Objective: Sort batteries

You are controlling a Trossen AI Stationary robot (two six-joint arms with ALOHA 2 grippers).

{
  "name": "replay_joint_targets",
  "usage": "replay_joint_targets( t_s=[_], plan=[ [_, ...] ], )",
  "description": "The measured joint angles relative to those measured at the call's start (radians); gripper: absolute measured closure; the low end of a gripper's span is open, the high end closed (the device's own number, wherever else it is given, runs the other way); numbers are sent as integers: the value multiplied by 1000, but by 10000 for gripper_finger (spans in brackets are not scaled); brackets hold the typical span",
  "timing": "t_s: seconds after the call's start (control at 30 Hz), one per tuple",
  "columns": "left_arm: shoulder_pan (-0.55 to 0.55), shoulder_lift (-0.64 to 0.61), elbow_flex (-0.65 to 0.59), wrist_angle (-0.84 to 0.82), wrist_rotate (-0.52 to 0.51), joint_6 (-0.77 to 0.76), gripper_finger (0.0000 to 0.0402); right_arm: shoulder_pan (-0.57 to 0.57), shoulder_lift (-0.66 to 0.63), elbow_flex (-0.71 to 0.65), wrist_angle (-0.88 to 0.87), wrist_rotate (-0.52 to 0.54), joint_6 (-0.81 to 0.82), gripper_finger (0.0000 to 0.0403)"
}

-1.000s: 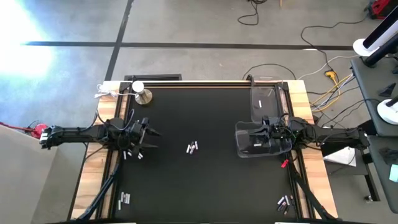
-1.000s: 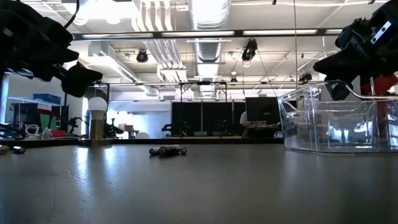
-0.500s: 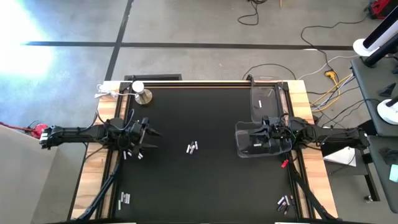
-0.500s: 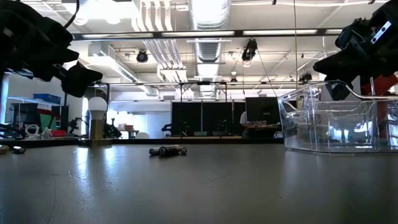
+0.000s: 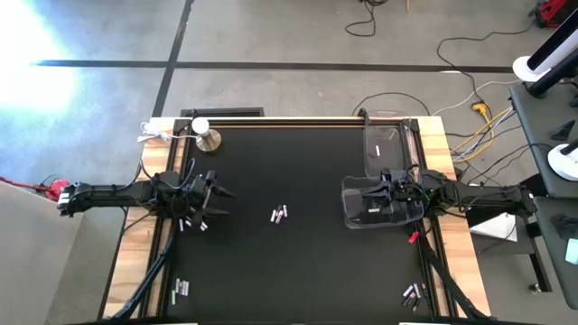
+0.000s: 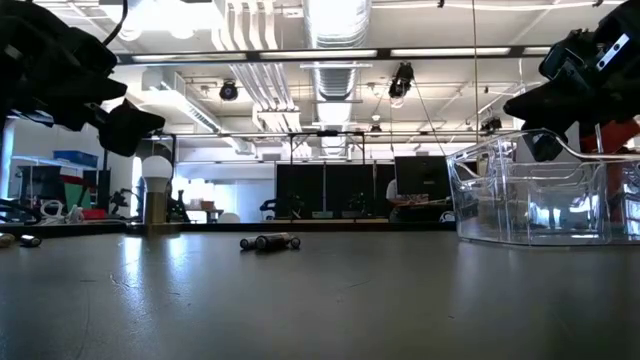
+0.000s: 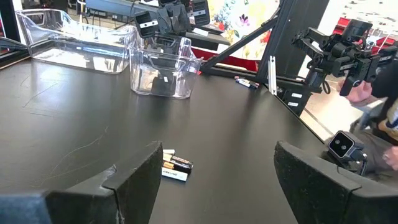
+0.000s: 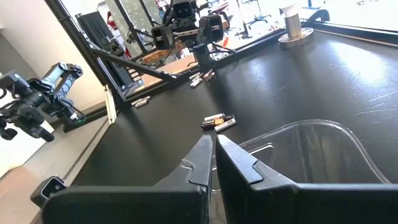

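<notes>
The batteries lie scattered in small clusters on the black table (image 5: 289,271): a little pile at the middle (image 5: 280,214), some beside the left arm (image 5: 192,224), another group at the near left corner (image 5: 181,288), a few at the near right corner (image 5: 412,294), and what looks like one white cell already inside the clear plastic bin (image 5: 379,203) on the right side. A second clear bin (image 5: 386,144) sits just beyond it toward the far right corner. The left gripper (image 5: 217,200) hangs above the left side of the table with its fingers spread wide, holding nothing; its wrist camera looks straight over the middle pile (image 7: 176,168), where a dark cell and a white one lie side by side, touching. The right gripper (image 5: 386,187) is over the inside of the nearer bin with its fingers pressed together. A round silver knob-like object (image 5: 209,139) stands at the far left corner, no part of the sorting. The cells look light, rigid and smooth, so they should roll easily on the flat mat and may slip if caught by their rounded ends. The safer hold would be across the middle of the barrel, fingers closing on its two long sides. Touching neighbours, as in the middle pile, risk being nudged away or lifted as a pair, so an outer cell is the better first choice.
</notes>
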Motion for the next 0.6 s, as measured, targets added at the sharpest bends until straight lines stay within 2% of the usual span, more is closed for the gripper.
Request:
replay_joint_targets(
  t_s=[0.23, 0.33, 0.47, 0.6],
  plan=[
    [0, 0, 0, 0, 0, 0, 118, 0, 0, 0, 2, 0, -11, 390],
    [0, 0, 0, 0, 0, 0, 118, 0, 0, -1, 36, -1, 60, 390],
    [0, 0, 0, 0, 0, 0, 118, -1, 0, -1, 173, 17, 195, 390],
    [0, 0, 0, 0, 0, 0, 118, 0, 0, -1, 379, 112, 238, 390]
  ],
)
